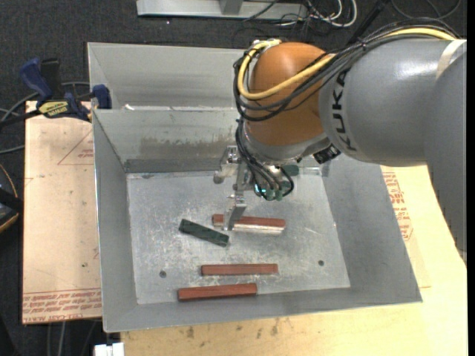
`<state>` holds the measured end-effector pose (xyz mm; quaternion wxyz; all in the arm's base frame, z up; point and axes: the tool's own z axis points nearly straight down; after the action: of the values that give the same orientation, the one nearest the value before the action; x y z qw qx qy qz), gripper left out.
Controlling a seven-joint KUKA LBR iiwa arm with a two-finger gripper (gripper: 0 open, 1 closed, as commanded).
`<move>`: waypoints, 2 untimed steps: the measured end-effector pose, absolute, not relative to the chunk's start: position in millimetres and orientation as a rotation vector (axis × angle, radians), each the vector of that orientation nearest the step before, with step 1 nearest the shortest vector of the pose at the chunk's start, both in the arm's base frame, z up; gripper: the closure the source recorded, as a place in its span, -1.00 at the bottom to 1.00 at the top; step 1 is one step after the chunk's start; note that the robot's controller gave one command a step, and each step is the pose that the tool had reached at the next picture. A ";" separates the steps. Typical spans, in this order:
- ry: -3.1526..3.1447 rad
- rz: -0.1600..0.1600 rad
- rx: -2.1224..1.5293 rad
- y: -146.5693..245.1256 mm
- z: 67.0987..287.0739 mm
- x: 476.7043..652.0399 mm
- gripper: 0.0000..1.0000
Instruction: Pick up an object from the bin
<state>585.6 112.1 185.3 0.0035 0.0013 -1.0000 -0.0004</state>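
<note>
From my station I see the grey robot arm (401, 102) reaching in from the right over the grey metal bin (111, 213), with its rounded orange wrist cover (286, 95) above the far half of the bin's floor and yellow and black cables (256, 87) looped over that cover. Below the cover the gripper (236, 217) points down at the middle of the floor, its tip over the left part of a reddish-brown flat bar with a pale lower edge (260, 225), which lies roughly crosswise in the bin. I cannot tell how far the gripper is open, nor whether it has hold of the bar or only stands at it, because the wrist hardware covers that spot from my angle. Just to the left of the gripper lies a dark green flat strip (202, 231), tilted, its right end close beside the left end of that bar; I cannot tell whether the two touch. Nearer the front wall lie two more bars, apart from the gripper: a shorter reddish-brown bar (239, 270), and below it to the left a longer reddish-brown bar (217, 293) close to the front edge of the floor.
</note>
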 end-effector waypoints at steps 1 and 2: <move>-3.142 -0.002 0.001 111.7 189.7 587.4 -1.00; -3.151 -0.004 0.068 108.3 153.6 585.8 -1.00</move>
<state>585.8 108.3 153.6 -0.0051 0.0217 -0.9998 -0.0012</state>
